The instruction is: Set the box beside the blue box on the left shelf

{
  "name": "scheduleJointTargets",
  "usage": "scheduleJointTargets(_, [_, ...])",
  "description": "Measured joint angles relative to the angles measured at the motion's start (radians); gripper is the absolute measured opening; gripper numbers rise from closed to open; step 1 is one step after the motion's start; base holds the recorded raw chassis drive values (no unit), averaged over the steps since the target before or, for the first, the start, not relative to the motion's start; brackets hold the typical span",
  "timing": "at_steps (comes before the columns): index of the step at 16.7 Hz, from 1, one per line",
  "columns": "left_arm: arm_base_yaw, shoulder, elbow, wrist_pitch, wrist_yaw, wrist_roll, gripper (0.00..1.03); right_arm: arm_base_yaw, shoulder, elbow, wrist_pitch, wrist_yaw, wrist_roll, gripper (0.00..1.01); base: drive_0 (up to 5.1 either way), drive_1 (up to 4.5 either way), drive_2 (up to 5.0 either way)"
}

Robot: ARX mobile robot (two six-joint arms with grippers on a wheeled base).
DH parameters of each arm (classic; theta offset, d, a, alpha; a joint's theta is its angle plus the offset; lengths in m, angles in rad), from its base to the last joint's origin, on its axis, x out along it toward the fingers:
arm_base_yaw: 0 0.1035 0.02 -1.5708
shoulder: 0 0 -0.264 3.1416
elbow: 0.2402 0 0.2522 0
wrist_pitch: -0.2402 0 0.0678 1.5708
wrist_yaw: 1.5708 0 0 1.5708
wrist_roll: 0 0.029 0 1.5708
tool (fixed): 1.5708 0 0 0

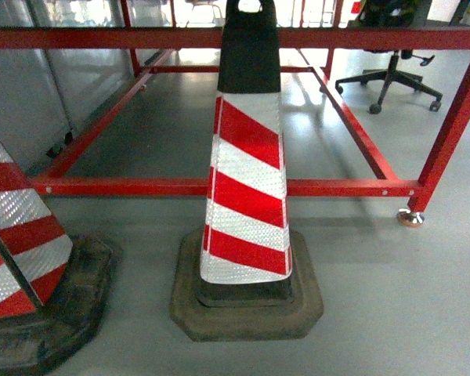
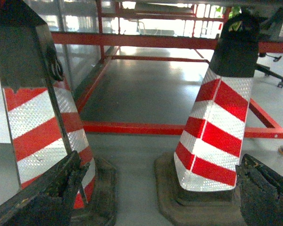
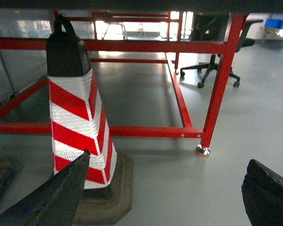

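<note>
Showing neither blue box nor grey roller shelf, both wrist views are framing open, empty grippers near the floor, facing a red-and-white striped cone and a red steel frame behind.

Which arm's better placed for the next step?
Right, marginally: the right gripper is open with clear floor ahead, the left gripper faces two cones. No box or shelf in view, so driving comes first.
</note>
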Motion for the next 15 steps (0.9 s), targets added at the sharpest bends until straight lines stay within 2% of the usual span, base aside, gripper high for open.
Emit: scheduleJointTargets(15, [0.000,0.000,0.000,0.000,0.000,0.001,0.98,0.000,0.000,0.000,0.000,-0.001,0.000,0.98,0.0,0.00,0.0])
